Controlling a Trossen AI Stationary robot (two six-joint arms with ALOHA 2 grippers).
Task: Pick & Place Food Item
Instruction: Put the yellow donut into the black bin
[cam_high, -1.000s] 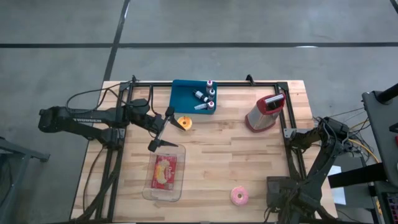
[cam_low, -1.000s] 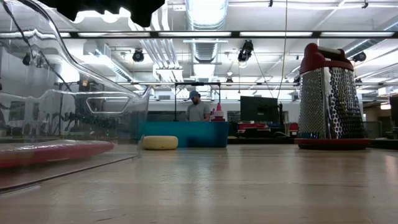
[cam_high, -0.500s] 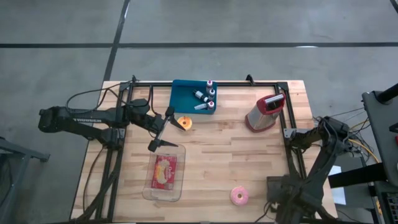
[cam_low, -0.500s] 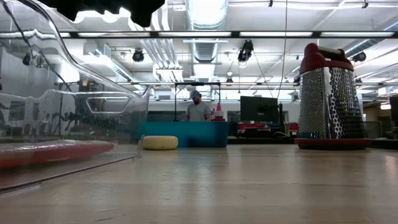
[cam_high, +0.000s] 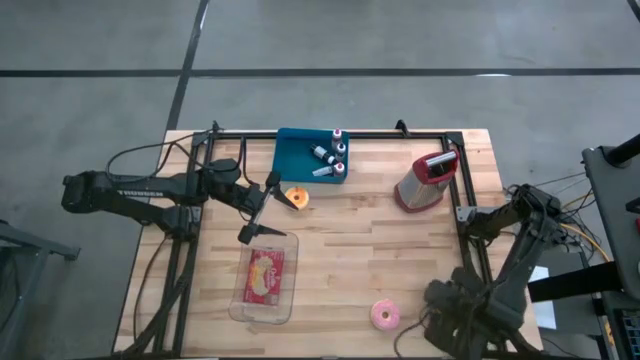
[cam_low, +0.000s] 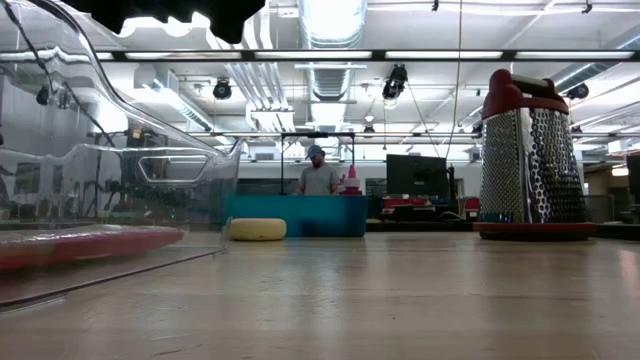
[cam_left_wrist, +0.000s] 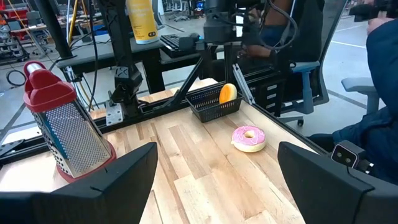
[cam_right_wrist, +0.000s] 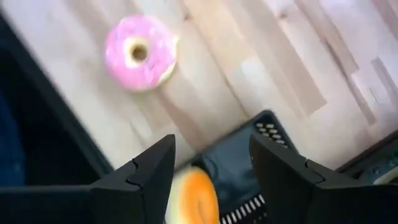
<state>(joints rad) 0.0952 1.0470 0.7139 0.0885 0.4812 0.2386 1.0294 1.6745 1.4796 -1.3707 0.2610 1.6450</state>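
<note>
Wooden table carries no readable labels; left pincer and right pincer both stand apart.

Clear container: cut off by the low view's left edge.
Orange item: blurred, partly cut off at the right wrist view's bottom.
Vials: too small to tell.

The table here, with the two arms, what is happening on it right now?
Nothing is held at this moment. The left pincer hangs open above the clear container, which has a red and yellow food item in it, with a yellow donut close by. The right pincer is open over the near right corner, above a black basket holding an orange item, beside the pink donut. A grater and a blue tray with small bottles stand at the far side.
</note>
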